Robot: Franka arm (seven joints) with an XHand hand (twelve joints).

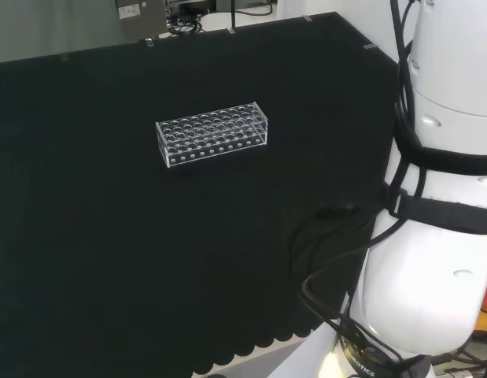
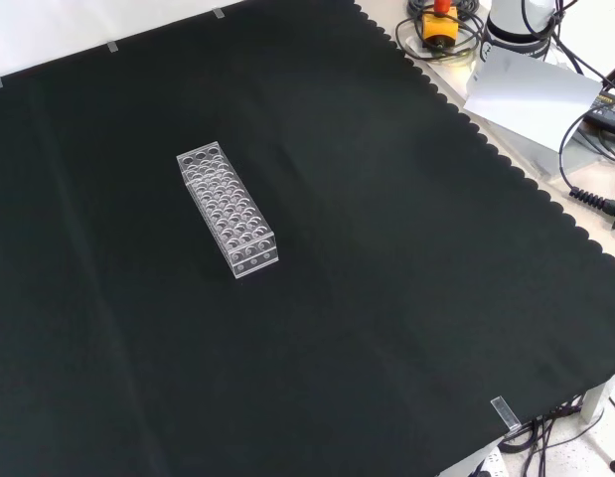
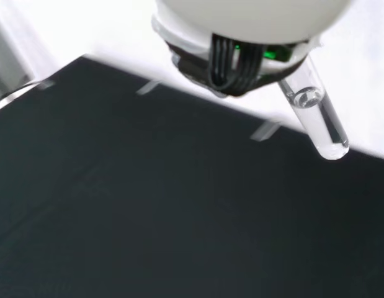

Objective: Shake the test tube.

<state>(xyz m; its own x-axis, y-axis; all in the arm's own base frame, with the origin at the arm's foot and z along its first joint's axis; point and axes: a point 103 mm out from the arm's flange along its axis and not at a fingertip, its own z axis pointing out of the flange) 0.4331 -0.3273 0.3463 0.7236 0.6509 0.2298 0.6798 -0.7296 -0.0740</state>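
Note:
A clear glass test tube (image 3: pixel 316 115) juts out from under the hand (image 3: pixel 241 18) in the wrist view, held in the air above the black cloth with its round bottom pointing away from the palm. A ring like a liquid's surface shows partway along the tube. The hand's grip on the tube's upper end is hidden behind its blurred white part and black cables. A clear plastic test tube rack (image 1: pixel 213 134) with many holes stands on the cloth left of the arm's links in the head view. In the front view the rack (image 2: pixel 228 209) stands left of the middle, and no tubes are seen in it.
The arm's white links (image 1: pixel 448 197) and black cables take up the head view's right. The cloth's scalloped edge (image 2: pixel 545 189) runs along the front view's right, with a yellow box with a red button (image 2: pixel 438 30) and a grey plate (image 2: pixel 531 94) beyond it.

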